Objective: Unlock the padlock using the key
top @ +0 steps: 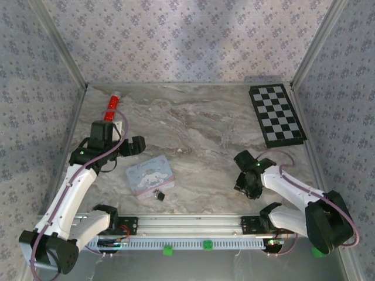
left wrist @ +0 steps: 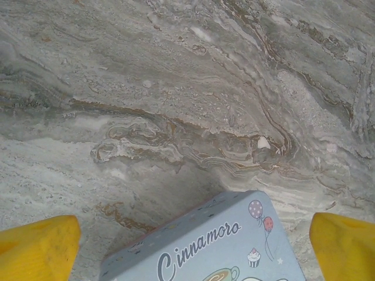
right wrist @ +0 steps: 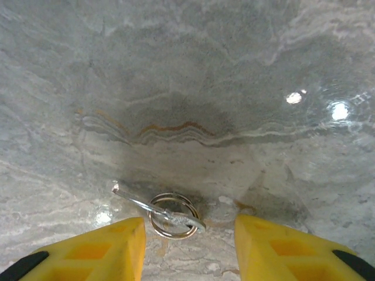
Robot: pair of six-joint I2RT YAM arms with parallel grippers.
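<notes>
The key (right wrist: 146, 204) is thin and lies flat on the shiny bench (right wrist: 193, 88). That makes it hard to pick up. The right tool (right wrist: 190, 234) could slide over the key and close on nothing. It could also push the key away across the smooth stone.

The key sits closer to 1 yellow finger (right wrist: 105, 246) than to the other. That finger may bump it first and spin it around. The tool might also catch the round ring (right wrist: 176, 235) and not the key. Then the key would hang loose and be hard to aim into the lock.

The right tool is open. Its 2 fingers stand on each side of the key, low near the bench. The key and ring lie between the fingertips, just in front of them, and I cannot tell if anything touches.

The padlock (top: 159, 194) is a little dark block on the bench. It sits right at the near edge of the pastel tin (top: 149, 175), well apart from the right tool.

The left tool (left wrist: 190, 246) is open too and holds nothing. It hangs over the far corner of the tin. If it bumps the tin, the tin could shove the padlock.
</notes>
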